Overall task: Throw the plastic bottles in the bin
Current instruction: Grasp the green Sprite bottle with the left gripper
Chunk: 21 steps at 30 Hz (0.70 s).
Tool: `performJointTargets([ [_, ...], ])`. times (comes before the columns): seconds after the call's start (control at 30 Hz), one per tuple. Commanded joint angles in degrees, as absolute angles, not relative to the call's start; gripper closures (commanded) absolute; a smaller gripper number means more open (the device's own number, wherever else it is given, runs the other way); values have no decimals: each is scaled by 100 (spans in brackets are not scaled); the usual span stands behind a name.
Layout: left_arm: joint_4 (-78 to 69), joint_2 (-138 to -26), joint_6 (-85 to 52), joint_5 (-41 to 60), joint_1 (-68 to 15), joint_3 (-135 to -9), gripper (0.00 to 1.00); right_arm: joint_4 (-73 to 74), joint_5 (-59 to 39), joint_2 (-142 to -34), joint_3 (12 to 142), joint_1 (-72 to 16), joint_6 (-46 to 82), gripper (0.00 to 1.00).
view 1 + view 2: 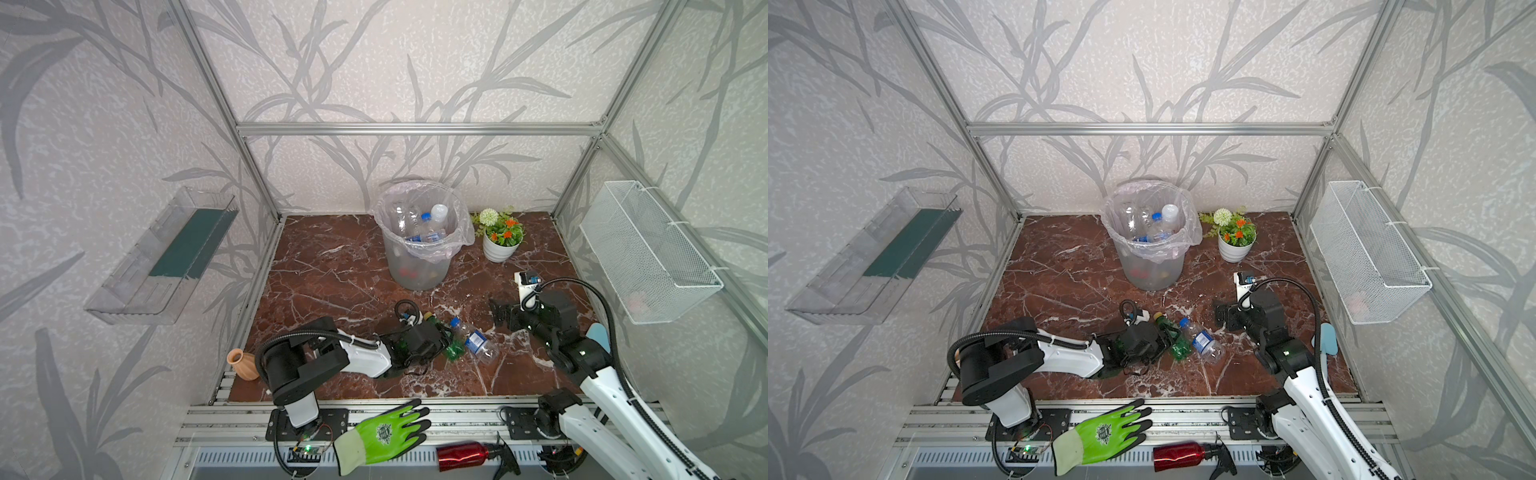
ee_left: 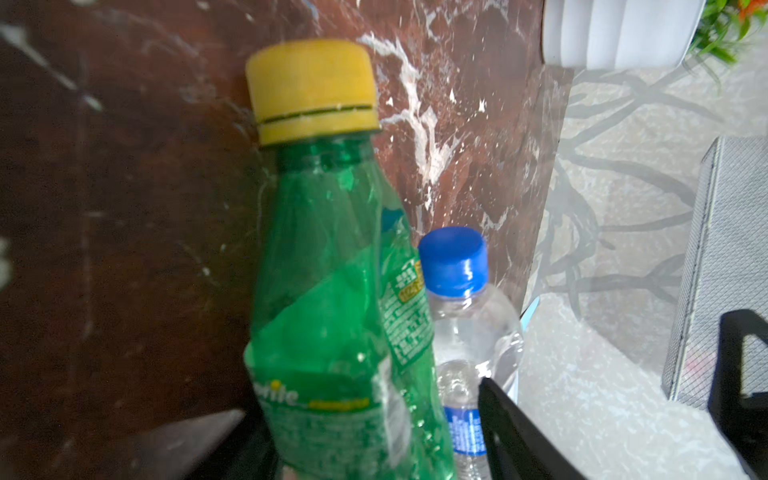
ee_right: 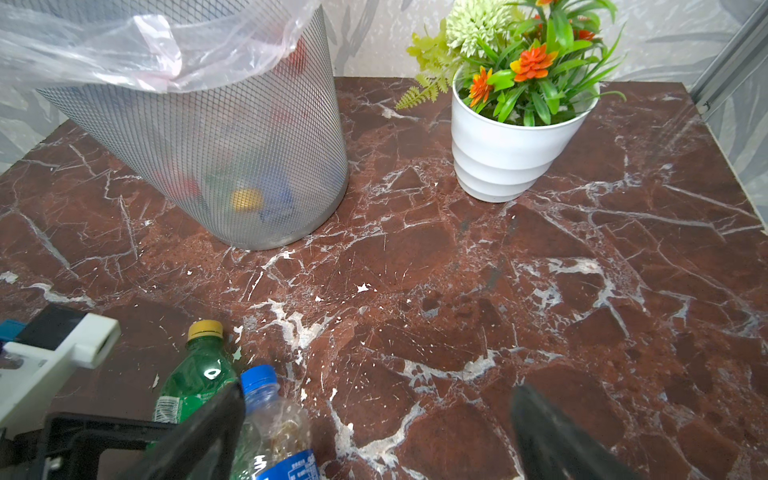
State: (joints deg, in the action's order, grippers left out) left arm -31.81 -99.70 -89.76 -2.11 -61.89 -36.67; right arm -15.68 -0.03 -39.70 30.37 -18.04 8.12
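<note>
Straddling the green bottle (image 2: 332,311) to bin it, our left fingers (image 2: 511,432) are closing but not yet clamped; our right fingers (image 3: 552,440) stand apart, ready for the blue-capped bottle (image 3: 274,428).

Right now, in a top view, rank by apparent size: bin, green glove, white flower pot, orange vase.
1. bin
2. green glove, though nearer the camera
3. white flower pot and orange vase: look alike; vase sits nearer, so unranked.

A robot test booth dressed as a home: aluminium frame (image 1: 415,128), leaf wallpaper (image 1: 374,62), marble worktop (image 1: 332,270), potted flowers (image 1: 500,245).
</note>
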Motion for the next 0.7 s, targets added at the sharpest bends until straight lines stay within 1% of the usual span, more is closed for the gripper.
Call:
performJointTargets([
  [0.0, -3118, -10305, -9252, 65, -6110, -3545, 40, -1483, 9, -3958, 3039, -1793, 809, 0],
  [0.17, -2953, -10382, -9250, 80, -6021, -3629, 50, -1497, 35, -3973, 3041, -1793, 823, 0],
  [0.27, -3167, -10455, -9303, 86, -5942, -3603, 57, -1512, 56, -3973, 3041, -1793, 819, 1],
  [0.4, -3343, -10489, -9308, 83, -5830, -3547, 65, -1502, 66, -3986, 3037, -1793, 813, 0],
  [0.53, -3345, -10275, -9195, -26, -5684, -3415, 67, -1494, 87, -4013, 3015, -1793, 800, 0],
  [0.67, -2839, -9739, -8812, -181, -5590, -3400, 67, -1467, 87, -4068, 2988, -1789, 800, 0],
])
